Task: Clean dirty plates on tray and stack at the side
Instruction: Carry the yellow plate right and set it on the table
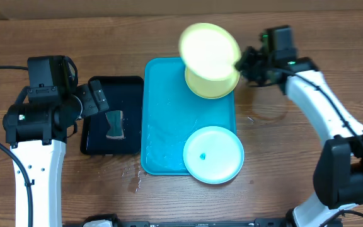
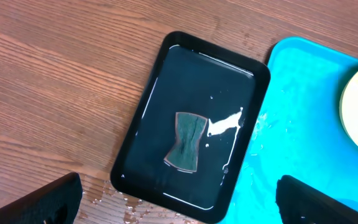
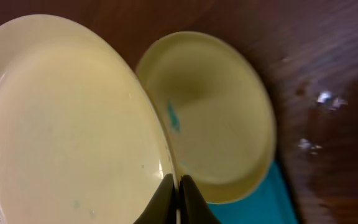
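A: As the sheet starts with the tray (image 1: 162,120), what sits in it?

B: Item one: second green plate (image 1: 214,88), at the tray's 1 o'clock corner, with its edge over the rim. There is a teal smudge (image 3: 173,117) on its pale centre. Item two: blue plate (image 1: 213,154), at the 5 o'clock corner, lying flat and reaching past the rim. It has one small teal smudge near the middle. The tray floor at 7 o'clock looks wet.

A: And the third plate?

B: Item three: lifted green plate (image 1: 210,49), off the tray and tilted. It hangs above the second green plate and hides that plate's 12 o'clock part. The right gripper (image 1: 243,63) is clamped on its rim at 3 o'clock, and the wrist view shows both fingers (image 3: 166,196) pinched tight on the edge.

A: Left side?

B: Black tray (image 1: 112,116), just beside the blue tray at its 9 o'clock. A dark green sponge (image 2: 187,141) lies near its centre, with a white streak touching it at 3 o'clock. The left gripper (image 1: 96,99) hangs over the black tray with its jaws spread wide, gripping nothing.

A: Table?

B: Wooden table (image 1: 55,31). Water drops (image 1: 134,180) lie off the tray's 7 o'clock corner.
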Robot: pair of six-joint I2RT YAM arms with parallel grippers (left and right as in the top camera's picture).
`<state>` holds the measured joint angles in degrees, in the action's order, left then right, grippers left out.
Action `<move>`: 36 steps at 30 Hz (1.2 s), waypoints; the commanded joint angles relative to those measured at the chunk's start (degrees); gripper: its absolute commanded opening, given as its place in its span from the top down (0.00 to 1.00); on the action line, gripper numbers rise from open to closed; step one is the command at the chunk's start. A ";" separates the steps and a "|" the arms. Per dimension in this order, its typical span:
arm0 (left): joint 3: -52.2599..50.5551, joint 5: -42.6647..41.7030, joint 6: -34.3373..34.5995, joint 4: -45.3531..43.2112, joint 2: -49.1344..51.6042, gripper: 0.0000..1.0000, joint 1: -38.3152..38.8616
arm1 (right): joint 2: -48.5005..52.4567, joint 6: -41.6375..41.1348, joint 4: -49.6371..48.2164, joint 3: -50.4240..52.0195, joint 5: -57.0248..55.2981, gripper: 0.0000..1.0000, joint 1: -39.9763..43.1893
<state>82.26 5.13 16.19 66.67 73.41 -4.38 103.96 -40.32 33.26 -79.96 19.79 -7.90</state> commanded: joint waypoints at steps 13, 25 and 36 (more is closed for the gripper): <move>1.38 -0.24 0.57 -0.02 0.04 0.00 -0.31 | -2.93 -0.22 21.92 -0.11 -24.87 0.96 11.67; 1.38 -0.24 0.57 -0.02 0.04 0.00 -0.31 | -2.91 -0.44 20.79 8.26 -29.62 0.96 11.67; 1.38 -0.26 0.55 -0.02 0.04 0.00 -0.31 | -2.91 -0.42 18.56 12.48 -27.82 0.96 11.34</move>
<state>82.26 5.13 16.19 66.65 73.41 -4.38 103.02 -40.49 51.51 -68.14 -7.84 3.64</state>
